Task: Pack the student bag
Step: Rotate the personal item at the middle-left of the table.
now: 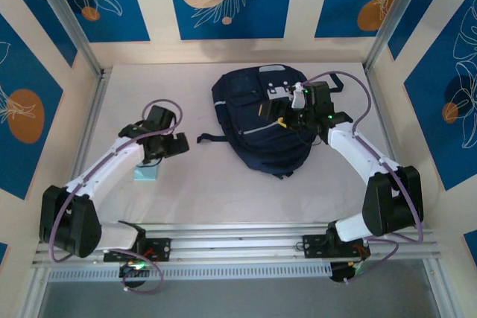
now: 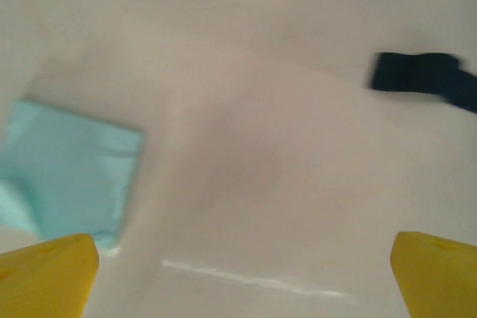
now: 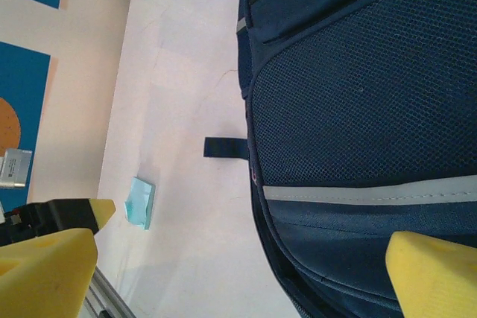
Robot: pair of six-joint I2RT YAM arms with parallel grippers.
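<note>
Navy fabric: the student bag [image 1: 261, 121] lies flat, front side up, mid-table and toward the right, under the right arm.

Handling (judgement):
- Soft cloth shell, mesh front panel, padded. It looks limp rather than stiff and will likely sag and fold when lifted.
- Probably light if empty; I cannot tell what is inside.
- The weave is not slippery, but a pinch on flat cloth may only bunch it up.
- Best holds: the pocket edge or zipper line on the front, or the black strap [image 1: 212, 138] trailing out on the left side of the bag.

Grippers:
- Left gripper [image 2: 242, 277]: jaws spread wide, nothing between them, over bare table [image 1: 216, 191]. The pale blue pad [image 2: 71, 180] is to one side of it and the strap end to the other.
- Right gripper [image 3: 242, 269]: jaws wide apart, nothing held, hovering over the bag's front above the pale stripe.

Count:
- bags: one
- pale blue pads: one, on the table well apart from the bag
- loose strap ends visible: one
- grippers: two
</note>
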